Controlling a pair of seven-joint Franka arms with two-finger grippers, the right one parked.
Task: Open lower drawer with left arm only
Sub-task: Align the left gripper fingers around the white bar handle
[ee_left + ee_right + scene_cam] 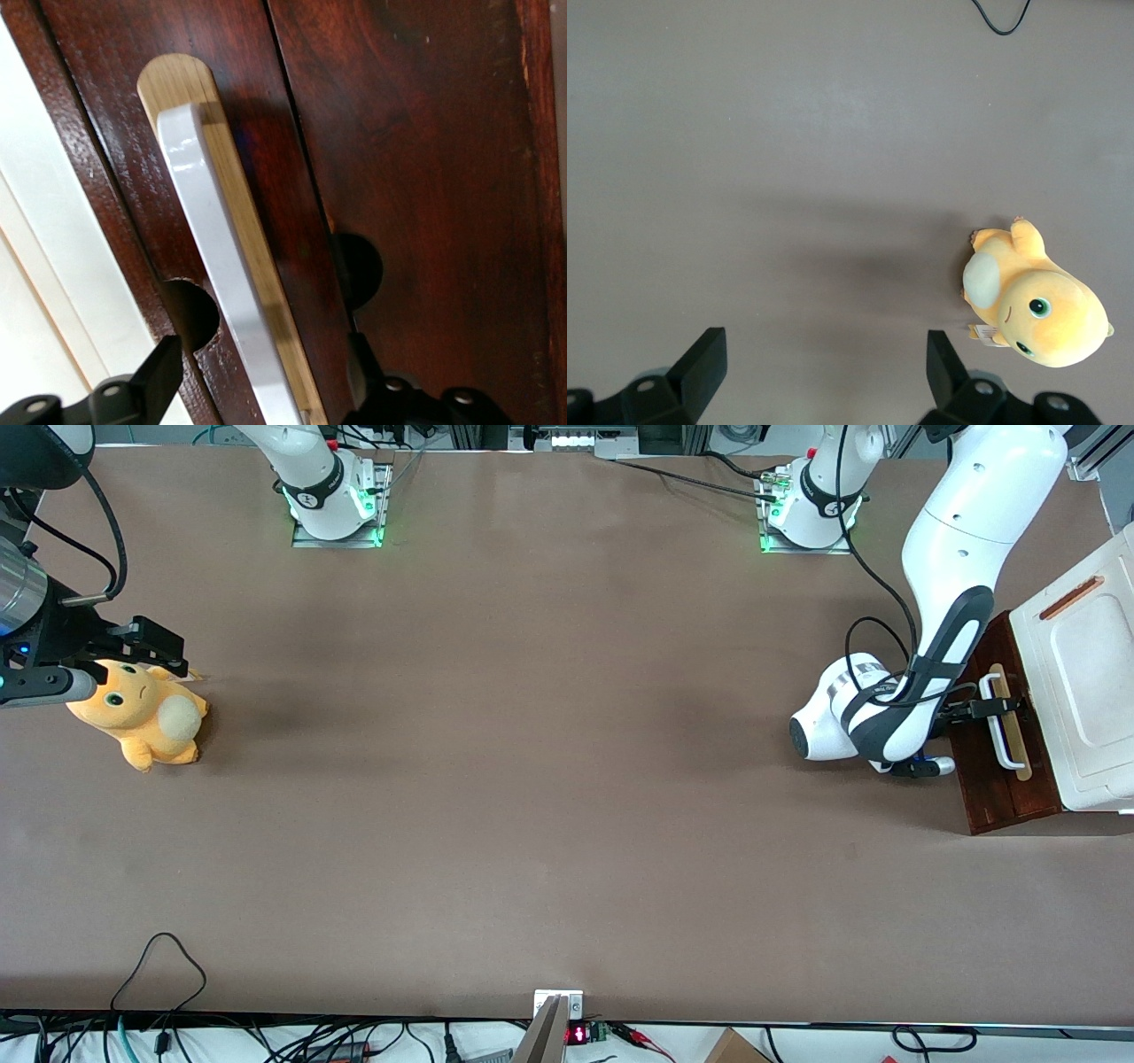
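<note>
At the working arm's end of the table [532, 779], seen from the front, we find the cabinet [1085, 691] with its white moulded top, and the drawer [997, 779] shows just in front of it as a dark reddish-brown front. We see a pale wood strip [1013, 735] on that front, carrying a white loop handle [999, 731]. The left arm [948, 602] bends down in front of the drawer, and its gripper [997, 708] sits at the handle, near the handle's end farther from the front camera. We cannot tell from this view how far out the drawer stands. Toward the parked arm's end of the table, well apart from the drawer, lies an orange plush toy [142, 717].

From the left wrist, we look straight onto the drawer front [416, 159]. The handle [221, 266] runs along the wood strip [182, 84], and the gripper [266, 381] straddles it: one black finger [159, 372] on one side, the other on the opposite side, with a clear gap between each finger and the handle. So we read the fingers as spread wide, around the handle but holding nothing. Two round notches in the wood show beside the strip, near the fingers.

From the right wrist, we see only the plush toy [1036, 305] lying on the bare table [788, 177].
</note>
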